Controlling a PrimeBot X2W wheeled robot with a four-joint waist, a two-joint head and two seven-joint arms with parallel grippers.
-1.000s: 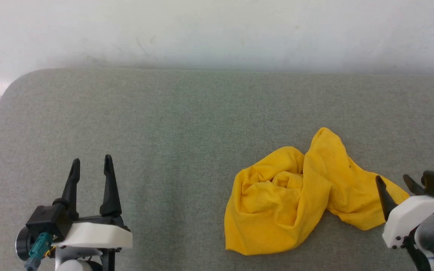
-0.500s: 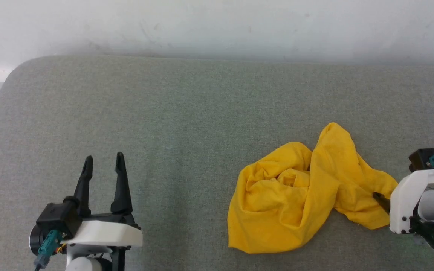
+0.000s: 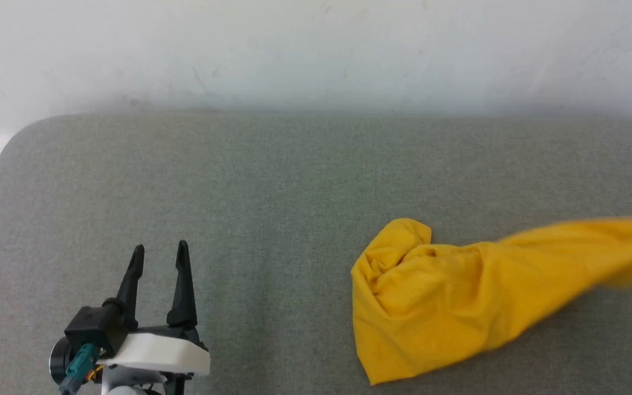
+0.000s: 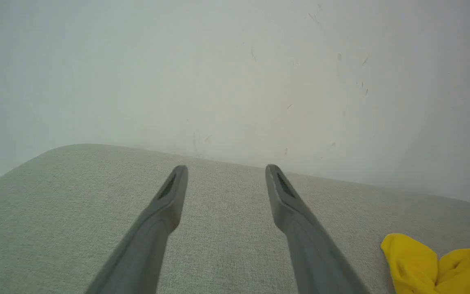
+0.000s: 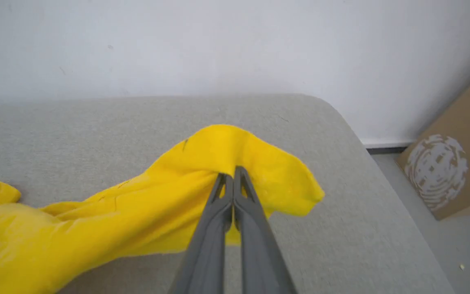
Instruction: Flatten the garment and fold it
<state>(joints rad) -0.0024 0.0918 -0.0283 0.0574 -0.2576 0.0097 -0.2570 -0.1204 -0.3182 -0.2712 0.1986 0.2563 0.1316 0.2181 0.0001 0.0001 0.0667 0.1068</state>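
Two dark long-fingered pincers, one garment, one bench and one box are in view. The left pincer hovers low over the grey fabric-covered bench with rounded corners, its fingers well apart and holding nothing. Its own wrist view looks between those fingers to a white scuffed wall.

Well off to that pincer's right lies the bright yellow cotton T-shirt. Its bunched, creased end rests on the bench, and the rest stretches rightward as a long, smoother band of plain yellow, raised towards the right pincer.

The right wrist view adds the grip itself: the right pincer is clamped together on a fold of the shirt's far edge, with cloth arching over its tips. Right of that pincer, past the bench's corner, stands a brown cardboard box on the floor.
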